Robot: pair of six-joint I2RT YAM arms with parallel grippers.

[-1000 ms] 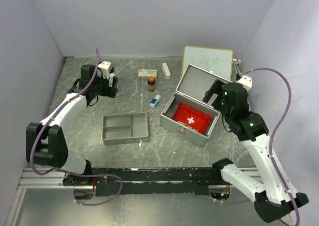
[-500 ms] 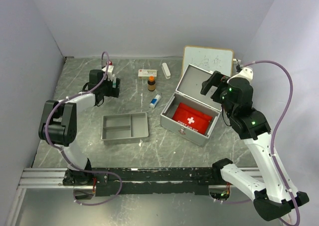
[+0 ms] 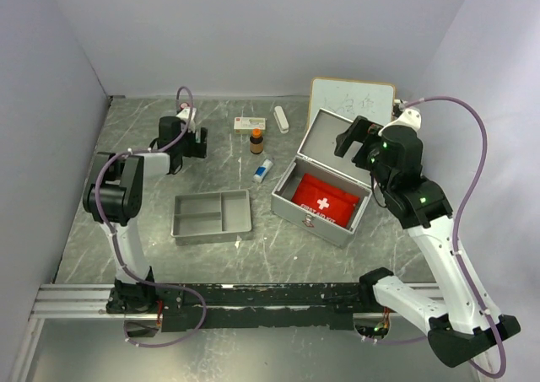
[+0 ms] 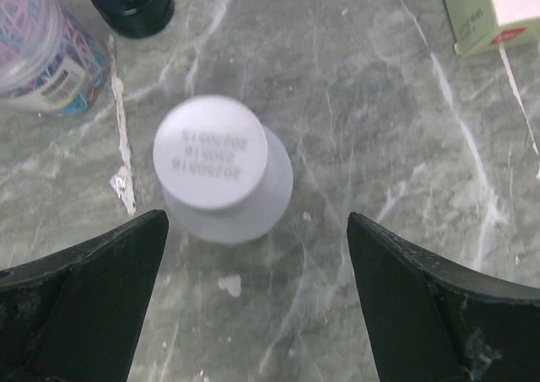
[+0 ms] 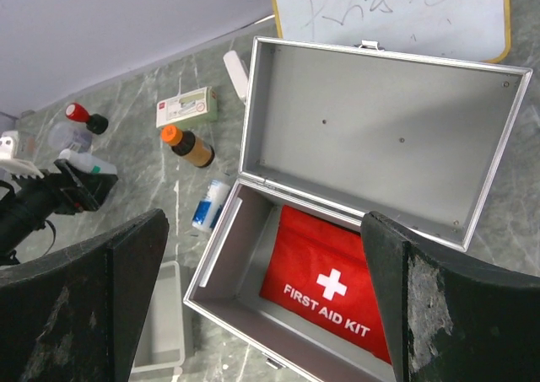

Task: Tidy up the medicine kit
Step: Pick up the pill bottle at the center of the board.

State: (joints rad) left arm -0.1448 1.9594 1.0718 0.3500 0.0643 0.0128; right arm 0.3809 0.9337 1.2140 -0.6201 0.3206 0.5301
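Now the medicine kit [image 3: 314, 216] sits lid-up, right of centre on the table [image 3: 278, 255], with only the red pouch [image 3: 325, 198] inside. Over the last second the right gripper [image 3: 350, 142] has spread its jaws wide and drawn back toward the lid — empty. Far left, the left gripper [image 4: 256, 226] has swung in over a white bottle [image 4: 221, 167], jaws apart and not touching — probably the next pick.

Marbled table [image 3: 278, 247] bears medicine kit [image 3: 333, 146], tray [image 3: 211, 230], bottle [image 3: 256, 142] — perhaps a tube [image 3: 263, 172].
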